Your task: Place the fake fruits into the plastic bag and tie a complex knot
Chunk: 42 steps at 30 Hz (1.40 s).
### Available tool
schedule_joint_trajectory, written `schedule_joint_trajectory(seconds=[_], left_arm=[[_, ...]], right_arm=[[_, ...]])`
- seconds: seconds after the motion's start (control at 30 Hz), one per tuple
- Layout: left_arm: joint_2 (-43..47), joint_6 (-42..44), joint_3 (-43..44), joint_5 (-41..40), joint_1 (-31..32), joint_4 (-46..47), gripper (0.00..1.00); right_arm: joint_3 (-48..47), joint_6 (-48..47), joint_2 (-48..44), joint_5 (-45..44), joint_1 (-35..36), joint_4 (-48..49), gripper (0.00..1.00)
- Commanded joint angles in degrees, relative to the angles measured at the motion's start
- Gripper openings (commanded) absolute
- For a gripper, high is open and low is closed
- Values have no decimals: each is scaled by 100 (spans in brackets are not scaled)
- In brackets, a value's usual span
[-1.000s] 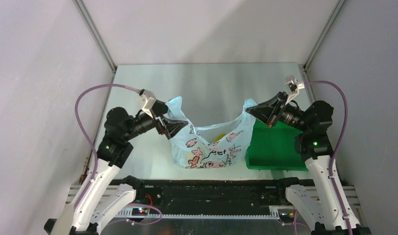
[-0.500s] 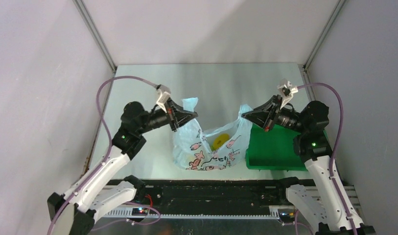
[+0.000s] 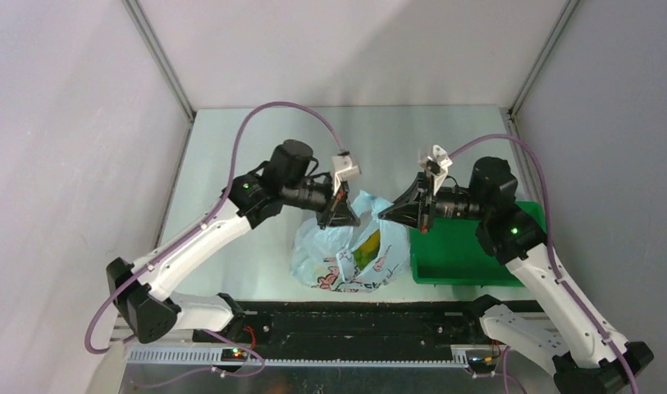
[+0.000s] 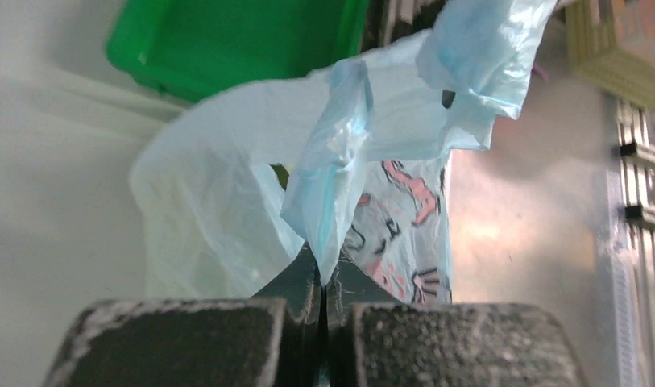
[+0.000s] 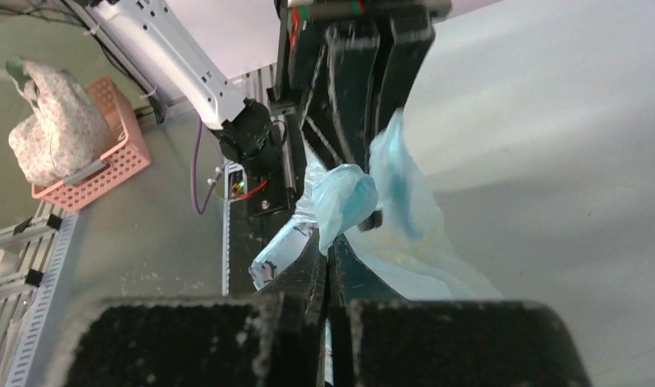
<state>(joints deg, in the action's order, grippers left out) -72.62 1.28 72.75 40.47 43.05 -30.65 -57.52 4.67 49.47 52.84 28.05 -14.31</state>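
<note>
From above, the light is bright and soft, with faint shadows and a pale shine on the smooth silvery metal table (image 3: pixel 379 131) out past the left gripper (image 3: pixel 344 220) and the right gripper (image 3: pixel 386 215). In the left wrist view the dark fingers (image 4: pixel 171 339) look fuzzy and grainy up close. The thin light-blue see-through plastic bag (image 4: pixel 227 169) just past them glows as light comes through it, and white glare sits on the table to the gripper's right. In the right wrist view the near fingers (image 5: pixel 187 339) are blurry too, and the pale surface beyond them is washed out nearly white.
</note>
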Motion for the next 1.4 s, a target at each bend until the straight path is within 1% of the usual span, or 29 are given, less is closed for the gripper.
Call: schedule_joint_trajectory(seconds=[0.0, 0.2, 0.23, 0.27, 0.3, 0.33, 0.37, 0.4, 0.43, 0.47, 0.53, 0.67, 0.93, 1.03, 1.1, 1.2, 1.23, 1.27, 1.3, 1.33, 1.37], left_arm=[[-131, 698, 406, 307, 176, -1238, 0], [-476, 993, 829, 551, 337, -1812, 0], [-496, 1009, 868, 564, 382, -1865, 2], [-525, 1009, 879, 580, 416, -1878, 5], [-525, 1007, 876, 582, 424, -1866, 11], [-518, 991, 874, 587, 435, -1857, 14], [-513, 985, 873, 586, 443, -1835, 23], [-502, 970, 877, 596, 442, -1824, 27], [-496, 966, 891, 641, 450, -1809, 35], [-492, 963, 904, 657, 466, -1811, 38], [-477, 951, 929, 677, 502, -1785, 50], [-471, 849, 909, 687, 605, -1541, 58], [-501, 495, 728, 633, 698, -901, 65], [-435, 261, 568, 638, 704, -551, 65], [-398, 176, 466, 652, 705, -353, 64], [-373, 85, 347, 658, 714, -157, 57], [-370, 59, 324, 661, 718, -105, 48], [-361, 58, 292, 657, 725, -97, 45], [-355, 66, 274, 656, 734, -85, 38], [-346, 74, 253, 647, 737, -83, 35], [-343, 92, 237, 642, 753, -75, 26]], right_arm=[[-454, -447, 298, -106, 305, -475, 0], [-565, -693, 514, -127, 639, -536, 0], [-567, -694, 558, -117, 648, -542, 0], [-572, -699, 578, -88, 657, -553, 0], [-582, -702, 615, -75, 666, -577, 0], [-579, -710, 629, -51, 677, -588, 0], [-584, -711, 657, -35, 685, -608, 0], [-584, -715, 676, -23, 691, -613, 0], [-585, -718, 697, -21, 701, -632, 0], [-585, -727, 709, -18, 710, -634, 0], [-585, -696, 736, -60, 712, -607, 0], [-585, -588, 767, -76, 720, -472, 0], [-585, -495, 820, -45, 779, -363, 0], [-582, -493, 840, -60, 803, -315, 0], [-584, -384, 848, -77, 814, -276, 0], [-585, -325, 872, -82, 816, -235, 0], [-581, -312, 893, -81, 820, -212, 0], [-580, -281, 900, -81, 828, -199, 0], [-582, -268, 909, -85, 826, -177, 0], [-580, -243, 916, -104, 832, -173, 0], [-578, -232, 922, -106, 833, -157, 0]])
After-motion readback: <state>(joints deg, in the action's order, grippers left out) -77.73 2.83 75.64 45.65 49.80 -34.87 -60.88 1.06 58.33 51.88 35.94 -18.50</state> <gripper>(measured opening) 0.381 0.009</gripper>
